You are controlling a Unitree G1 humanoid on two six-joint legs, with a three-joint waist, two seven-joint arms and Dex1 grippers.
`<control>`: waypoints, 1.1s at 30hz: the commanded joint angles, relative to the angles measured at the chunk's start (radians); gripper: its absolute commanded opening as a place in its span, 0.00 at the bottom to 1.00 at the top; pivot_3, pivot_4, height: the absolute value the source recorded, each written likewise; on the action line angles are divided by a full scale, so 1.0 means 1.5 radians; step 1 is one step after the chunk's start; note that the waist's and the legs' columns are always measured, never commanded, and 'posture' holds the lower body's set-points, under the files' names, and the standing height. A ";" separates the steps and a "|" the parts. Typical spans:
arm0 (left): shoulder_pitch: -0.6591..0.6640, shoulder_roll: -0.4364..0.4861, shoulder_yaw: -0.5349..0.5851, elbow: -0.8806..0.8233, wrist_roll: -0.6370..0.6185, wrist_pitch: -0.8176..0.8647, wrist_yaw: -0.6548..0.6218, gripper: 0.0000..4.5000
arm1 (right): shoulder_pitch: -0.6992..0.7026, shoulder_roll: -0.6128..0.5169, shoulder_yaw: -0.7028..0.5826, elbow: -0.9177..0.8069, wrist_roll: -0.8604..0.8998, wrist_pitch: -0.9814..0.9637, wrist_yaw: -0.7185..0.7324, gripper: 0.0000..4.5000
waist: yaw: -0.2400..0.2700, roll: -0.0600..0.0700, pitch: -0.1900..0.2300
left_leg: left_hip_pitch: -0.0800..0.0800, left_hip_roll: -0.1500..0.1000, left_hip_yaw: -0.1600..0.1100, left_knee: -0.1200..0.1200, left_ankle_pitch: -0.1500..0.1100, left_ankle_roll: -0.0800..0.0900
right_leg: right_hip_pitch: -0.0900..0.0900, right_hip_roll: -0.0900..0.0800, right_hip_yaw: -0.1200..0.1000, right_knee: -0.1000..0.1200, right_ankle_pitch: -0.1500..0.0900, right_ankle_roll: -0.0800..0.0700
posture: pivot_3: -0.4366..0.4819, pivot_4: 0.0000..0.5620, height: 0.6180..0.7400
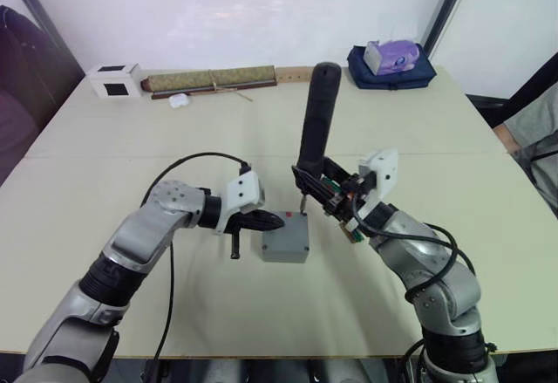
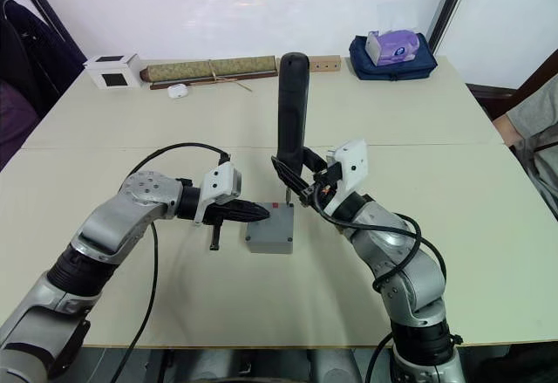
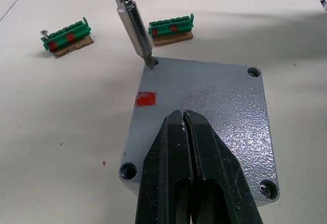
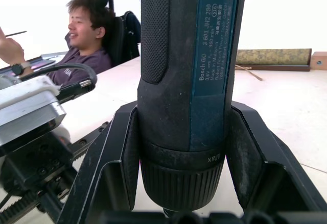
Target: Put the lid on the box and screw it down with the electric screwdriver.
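The lid (image 3: 204, 112) already sits flush on the box (image 1: 286, 242), which stands near the middle of the table (image 1: 105, 139), well in from every edge. What the box holds cannot be told, since the lid covers it. The lid carries a red spot (image 3: 145, 99) and a screw hole at each corner. The electric screwdriver (image 1: 314, 121) stands nearly upright, its bit (image 3: 134, 22) at the edge of one corner hole beside the red spot. So the step in hand looks like screwing down, at that first corner.

The right gripper (image 1: 330, 193) is clamped around the screwdriver's body. The left gripper (image 3: 186, 132) has its fingers pressed together, gripping nothing, tips resting on the lid as if to steady it.

Next the bit needs to enter the hole and stay vertical and centred while driven, then move on to another corner hole; the other three look unfinished, though their screws are hard to judge. Two green terminal blocks (image 3: 171, 29) lie on the table just beyond the box.
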 commanded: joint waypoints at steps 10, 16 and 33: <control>0.009 0.013 -0.009 0.006 0.018 0.006 -0.007 0.00 | 0.011 -0.002 -0.004 0.012 -0.034 -0.043 -0.009 0.39 | 0.000 0.000 0.000 | 0.000 0.000 0.000 0.000 0.000 0.000 | 0.000 0.000 0.000 0.000 0.000 0.000 | 0.48 0.27 1.00; 0.006 0.015 -0.010 0.005 0.017 0.008 -0.009 0.00 | 0.014 -0.007 -0.003 0.030 -0.043 -0.062 0.004 0.39 | 0.000 -0.001 -0.001 | 0.001 0.000 0.000 0.000 0.000 0.000 | 0.001 0.000 0.000 0.000 0.000 0.000 | 0.48 0.27 1.00; 0.027 0.024 -0.023 -0.011 0.025 0.012 -0.011 0.00 | 0.114 -0.028 0.063 0.050 -0.061 -0.031 0.012 0.39 | -0.001 -0.007 -0.011 | 0.011 0.001 0.000 -0.003 0.000 0.001 | 0.011 0.000 0.000 -0.003 -0.001 -0.001 | 0.48 0.27 1.00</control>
